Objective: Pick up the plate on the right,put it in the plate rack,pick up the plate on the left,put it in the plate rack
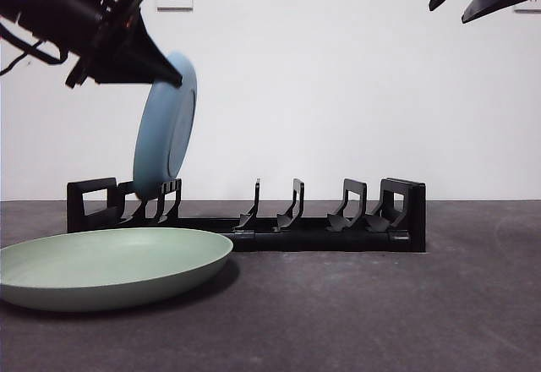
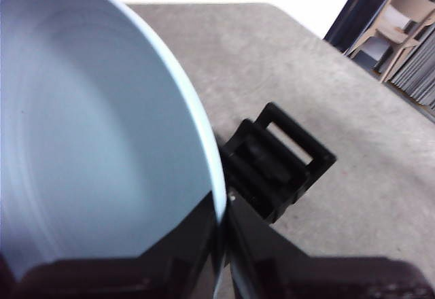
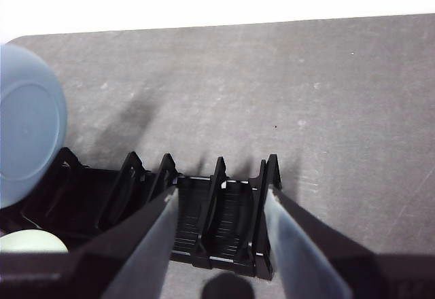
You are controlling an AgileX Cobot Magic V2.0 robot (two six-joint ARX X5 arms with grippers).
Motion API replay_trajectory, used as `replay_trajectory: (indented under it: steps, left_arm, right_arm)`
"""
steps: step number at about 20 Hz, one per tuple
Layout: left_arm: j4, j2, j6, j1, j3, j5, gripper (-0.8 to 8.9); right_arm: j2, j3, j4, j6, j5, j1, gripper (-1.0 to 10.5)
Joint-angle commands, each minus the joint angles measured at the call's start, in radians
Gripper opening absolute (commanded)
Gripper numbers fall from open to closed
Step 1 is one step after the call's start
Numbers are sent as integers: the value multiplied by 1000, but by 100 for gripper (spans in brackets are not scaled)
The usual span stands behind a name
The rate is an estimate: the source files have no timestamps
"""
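The plate rack is seen lying lengthwise on the dark surface, long, low and black, with blocky looped ends. A blue plate is held on edge and tilted, its lower rim set among the dividers at the rack's end on the left of the front view; whether it is fully seated in a slot cannot be told. The other slots are seen to hold nothing.

Two plates are counted: the blue one at the rack, and a green plate lying flat on the surface just in front of that same end. One rack is counted.

The blue plate's upper rim is clamped between the fingers of the left gripper. The right gripper is held high above the rack's other end, its fingers spread apart and holding nothing.
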Motion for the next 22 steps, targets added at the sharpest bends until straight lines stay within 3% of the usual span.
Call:
replay_trajectory:
  steps: [1,9,11,14,17,22]
  left_arm:
    - [-15,10,4,3,-1,8,-9]
    - [-141,19,51,-15,-1,-38,0]
    - [-175,19,63,-24,-1,-56,10]
    - [-213,19,84,-25,-1,-56,308]
    - [-271,-22,85,-25,-1,-47,324]
    - [-383,-242,148,-54,-1,-56,324]
  right_arm:
    - [3,-1,5,28,2,1,218]
    - [3,-1,-1,52,-7,2,218]
    - [3,-1,-18,57,-65,2,218]
    - [6,-1,-53,57,-225,4,218]
    - [26,-1,-76,56,-321,51,218]
    - [144,-1,-91,49,-319,211,218]
